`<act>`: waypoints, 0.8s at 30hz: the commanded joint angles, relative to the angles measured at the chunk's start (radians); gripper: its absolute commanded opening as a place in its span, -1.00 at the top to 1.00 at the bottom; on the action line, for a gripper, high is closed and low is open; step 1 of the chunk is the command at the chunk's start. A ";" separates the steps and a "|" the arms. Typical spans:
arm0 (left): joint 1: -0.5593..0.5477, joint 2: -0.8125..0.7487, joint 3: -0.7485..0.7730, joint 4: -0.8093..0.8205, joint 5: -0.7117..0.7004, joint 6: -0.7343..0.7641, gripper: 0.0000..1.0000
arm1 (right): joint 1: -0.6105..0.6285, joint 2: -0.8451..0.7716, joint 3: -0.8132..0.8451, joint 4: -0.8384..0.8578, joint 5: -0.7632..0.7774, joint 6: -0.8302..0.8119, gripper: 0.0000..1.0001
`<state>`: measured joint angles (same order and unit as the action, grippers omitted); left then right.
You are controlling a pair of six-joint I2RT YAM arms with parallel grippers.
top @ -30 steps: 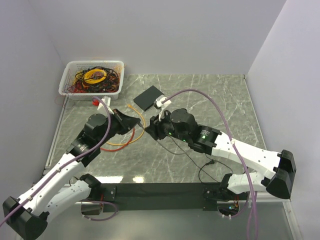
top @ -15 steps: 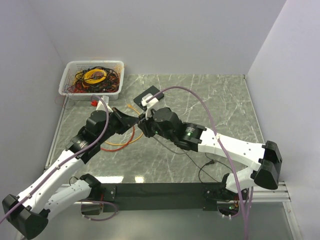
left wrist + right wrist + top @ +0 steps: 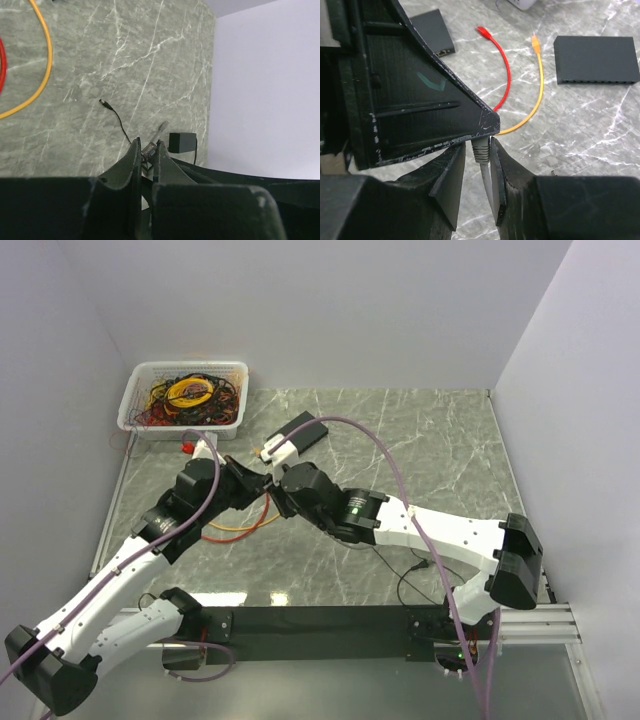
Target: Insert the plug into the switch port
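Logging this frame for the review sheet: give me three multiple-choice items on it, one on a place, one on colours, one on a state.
1. Where does the white basket of cables stand on the table?
A. far left corner
B. near right corner
C. between the arm bases

2. What colours are the two loose cables lying on the table in the right wrist view?
A. blue and green
B. red and orange
C. white and purple

3. What is between the fingers of the right gripper?
A. nothing
B. a black switch
C. a grey plug

Key: 1 A, the top view shows it at the far left. 2 B, the red cable and orange cable curve side by side. 3 C, the plug sits between its fingers.
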<state>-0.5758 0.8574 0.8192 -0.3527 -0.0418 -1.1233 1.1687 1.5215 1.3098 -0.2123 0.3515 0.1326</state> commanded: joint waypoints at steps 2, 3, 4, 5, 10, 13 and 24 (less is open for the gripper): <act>-0.004 0.000 0.041 0.015 -0.003 -0.010 0.99 | 0.016 0.012 0.042 -0.001 0.058 -0.008 0.35; -0.004 0.000 0.043 0.015 -0.001 -0.012 0.99 | 0.016 0.012 0.042 -0.001 0.063 -0.010 0.36; -0.004 -0.001 0.041 0.015 -0.001 -0.010 0.99 | 0.016 0.012 0.042 0.001 0.072 -0.011 0.37; -0.002 -0.001 0.041 0.015 0.000 -0.012 0.99 | 0.016 0.016 0.045 -0.004 0.079 -0.010 0.37; -0.004 -0.008 0.040 0.015 0.000 -0.009 0.99 | 0.017 0.026 0.049 -0.001 0.101 -0.014 0.50; -0.004 -0.006 0.032 0.011 -0.004 -0.007 0.99 | 0.017 0.025 0.049 0.008 0.093 -0.011 0.70; -0.004 -0.032 -0.012 0.063 0.031 0.022 0.28 | 0.005 0.031 0.023 0.016 0.072 0.001 1.00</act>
<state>-0.5751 0.8585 0.8169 -0.3553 -0.0418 -1.1156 1.1839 1.5555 1.3193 -0.2268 0.4252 0.1173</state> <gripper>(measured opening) 0.299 0.215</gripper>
